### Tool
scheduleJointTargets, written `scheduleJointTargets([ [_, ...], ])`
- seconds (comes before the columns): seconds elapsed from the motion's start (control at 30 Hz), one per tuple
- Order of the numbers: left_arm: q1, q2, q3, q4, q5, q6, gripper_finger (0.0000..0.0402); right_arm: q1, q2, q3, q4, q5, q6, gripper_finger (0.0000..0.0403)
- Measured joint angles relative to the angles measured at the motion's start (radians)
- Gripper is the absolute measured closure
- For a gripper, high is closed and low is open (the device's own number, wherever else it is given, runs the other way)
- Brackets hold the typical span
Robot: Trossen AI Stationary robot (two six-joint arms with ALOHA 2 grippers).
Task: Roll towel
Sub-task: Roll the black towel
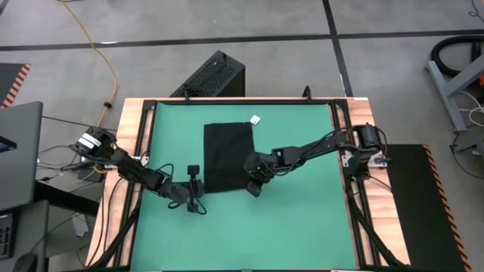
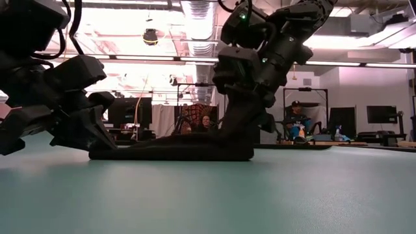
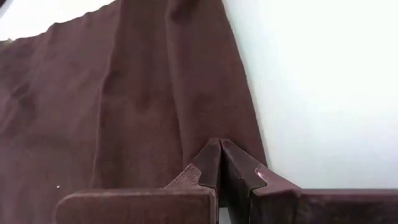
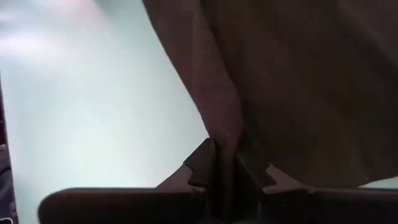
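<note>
High view: towel [image 1: 228, 155] flat on green mat [image 1: 302, 219] | both grippers at its near edge

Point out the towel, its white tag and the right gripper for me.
towel [image 1: 227, 155], high view, middle of the flat black cloth.
white tag [image 1: 255, 119], high view, on the tag at the towel's far corner.
right gripper [image 1: 253, 187], high view, at the fingertips by the towel's near right corner.
</note>
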Motion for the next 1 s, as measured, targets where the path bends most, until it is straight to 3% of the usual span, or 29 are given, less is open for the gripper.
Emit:
scheduleJointTargets([
  [0.23,0.000,0.000,0.001,-0.015,0.004,-0.010,0.0401,0.002,-0.040,0.000,-0.051,0.051,-0.067,0.0299],
  [0.47,0.000,0.000,0.000,-0.035,0.021,-0.020,0.0401,0.007,-0.121,0.000,-0.093,0.078,-0.138,0.0226],
  [0.67,0.000,0.000,0.000,-0.046,0.028,-0.016,0.0401,0.058,-0.224,0.000,-0.068,0.137,-0.388,0.0188],
  [0.83,0.000,0.000,0.000,-0.052,0.044,-0.020,0.0401,0.136,-0.169,0.001,-0.029,0.307,-0.542,0.0196],
  [1.0,0.000,0.000,0.000,-0.062,0.046,-0.022,0.0401,0.141,-0.067,0.001,0.046,0.336,-0.555,0.0262],
])
